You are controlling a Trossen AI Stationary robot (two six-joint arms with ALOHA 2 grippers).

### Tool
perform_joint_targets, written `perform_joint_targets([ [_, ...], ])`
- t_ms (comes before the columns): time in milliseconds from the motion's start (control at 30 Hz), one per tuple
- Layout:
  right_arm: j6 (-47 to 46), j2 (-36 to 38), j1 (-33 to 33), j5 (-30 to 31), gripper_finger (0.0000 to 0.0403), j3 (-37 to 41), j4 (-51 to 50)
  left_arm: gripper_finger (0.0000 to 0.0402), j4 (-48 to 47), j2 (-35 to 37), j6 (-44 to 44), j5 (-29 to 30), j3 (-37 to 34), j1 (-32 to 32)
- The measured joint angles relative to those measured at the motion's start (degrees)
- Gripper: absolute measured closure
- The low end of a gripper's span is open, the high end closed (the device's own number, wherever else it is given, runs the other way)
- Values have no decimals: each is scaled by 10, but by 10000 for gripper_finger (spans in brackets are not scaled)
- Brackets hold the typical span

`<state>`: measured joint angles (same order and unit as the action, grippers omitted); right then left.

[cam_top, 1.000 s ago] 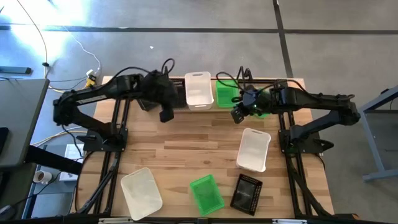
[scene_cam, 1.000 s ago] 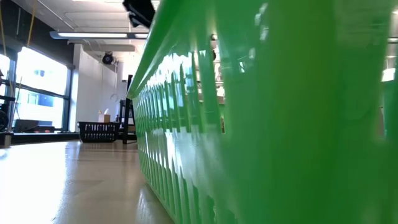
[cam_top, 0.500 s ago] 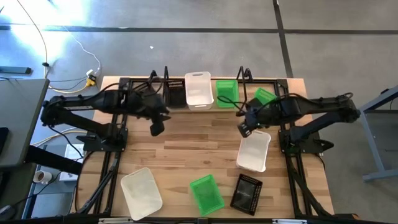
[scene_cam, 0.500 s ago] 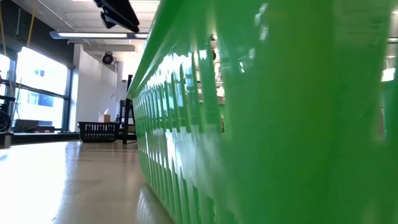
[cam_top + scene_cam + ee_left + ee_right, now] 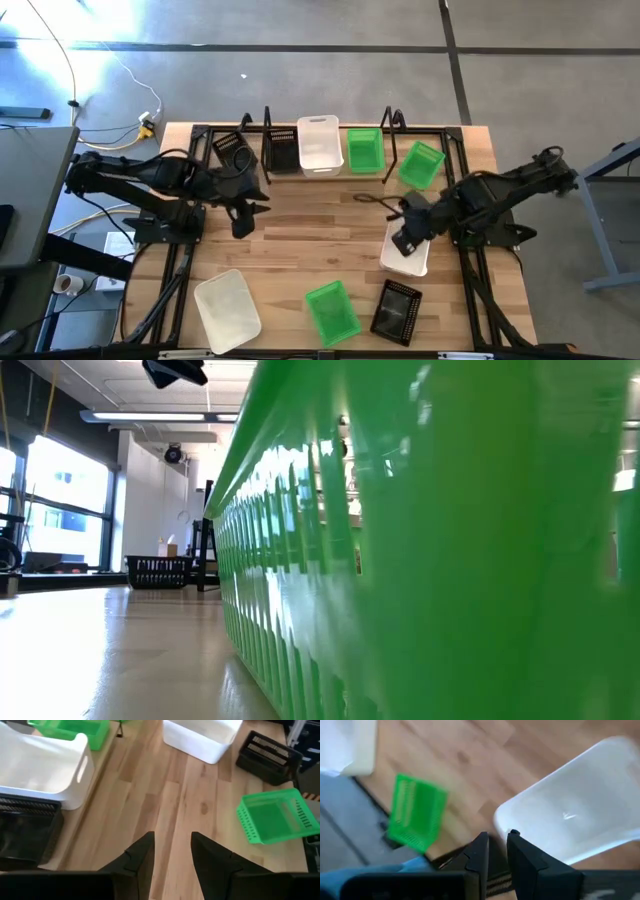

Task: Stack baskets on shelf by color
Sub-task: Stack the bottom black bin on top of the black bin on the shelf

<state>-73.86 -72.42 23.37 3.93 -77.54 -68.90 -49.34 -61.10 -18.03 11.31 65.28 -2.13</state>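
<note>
Light wooden plank table [image 5: 320,250], glossy green plastic basket [image 5: 430,560], thin black metal rack [image 5: 255,128]

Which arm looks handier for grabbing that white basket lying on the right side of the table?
The right: its gripper hangs right over that white basket, while the left gripper sits far across the table.
</note>
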Motion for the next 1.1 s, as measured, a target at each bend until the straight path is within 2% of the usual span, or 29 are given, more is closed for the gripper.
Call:
perform_joint_targets([
  [133, -51, 0, 49, 3, 345, 0, 44, 282, 0, 0, 0, 1, 0, -8],
  [367, -158, -14, 126, 65, 345, 0, 99, 282, -1, 0, -11, 1, 0, -17],
  [767, -432, -113, 238, 63, 345, 0, 114, 282, -1, 0, -13, 0, 0, -32],
  [1100, -525, -187, 280, 10, 340, 0, 114, 282, -1, 0, -9, 0, 0, -40],
])
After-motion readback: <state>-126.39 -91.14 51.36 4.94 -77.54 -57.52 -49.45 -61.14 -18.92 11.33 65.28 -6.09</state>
